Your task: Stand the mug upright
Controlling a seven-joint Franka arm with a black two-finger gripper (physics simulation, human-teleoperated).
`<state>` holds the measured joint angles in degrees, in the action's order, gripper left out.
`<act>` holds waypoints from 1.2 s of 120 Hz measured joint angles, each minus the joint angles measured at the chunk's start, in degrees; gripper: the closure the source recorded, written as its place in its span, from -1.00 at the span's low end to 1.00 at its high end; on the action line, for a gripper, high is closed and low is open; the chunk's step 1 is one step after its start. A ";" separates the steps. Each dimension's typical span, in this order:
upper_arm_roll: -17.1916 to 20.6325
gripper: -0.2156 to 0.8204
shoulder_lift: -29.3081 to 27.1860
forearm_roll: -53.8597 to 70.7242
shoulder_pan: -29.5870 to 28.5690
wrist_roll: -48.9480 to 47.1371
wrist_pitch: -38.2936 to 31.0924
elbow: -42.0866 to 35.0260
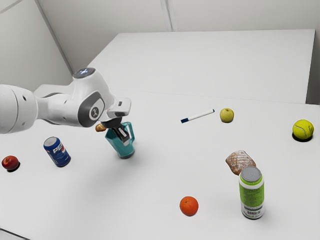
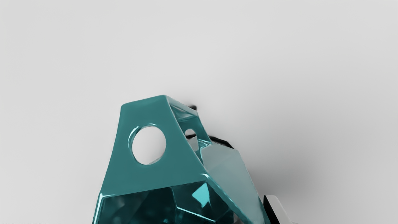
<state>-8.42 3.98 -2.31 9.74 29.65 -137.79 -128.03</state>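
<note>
I have the jaws [image 1: 123, 142] at the teal mug [image 1: 128, 149], but can't tell how wide they stand or whether they grip it. The mug is mouth up, base toward the tabletop [image 1: 150, 185], near the Pepsi can [image 1: 57, 152].

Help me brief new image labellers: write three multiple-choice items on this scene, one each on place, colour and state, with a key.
1. What lies right beside the green can?
A) the tennis ball
B) the red apple
C) the bread

2. What colour is the mug?
A) teal
B) orange
C) white

3. How is the Pepsi can placed?
A) on its side
B) upright
C) upside down

Key:
1 C: the exterior view shows it just behind that can.
2 A: both views show its blue-green walls.
3 B: its grey top faces up in the exterior view.
</note>
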 joint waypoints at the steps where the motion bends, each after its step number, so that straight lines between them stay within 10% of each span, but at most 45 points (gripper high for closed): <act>1: 0.00 0.73 0.00 0.01 0.01 -0.06 -0.03 -0.01; 83: 0.13 -0.39 -3.95 -0.42 -0.08 -3.26 2.91 4.17; 144: 0.56 -0.57 8.39 -2.33 -3.63 -11.63 36.18 35.91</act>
<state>-7.87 12.37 -4.63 6.10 18.02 -101.61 -92.12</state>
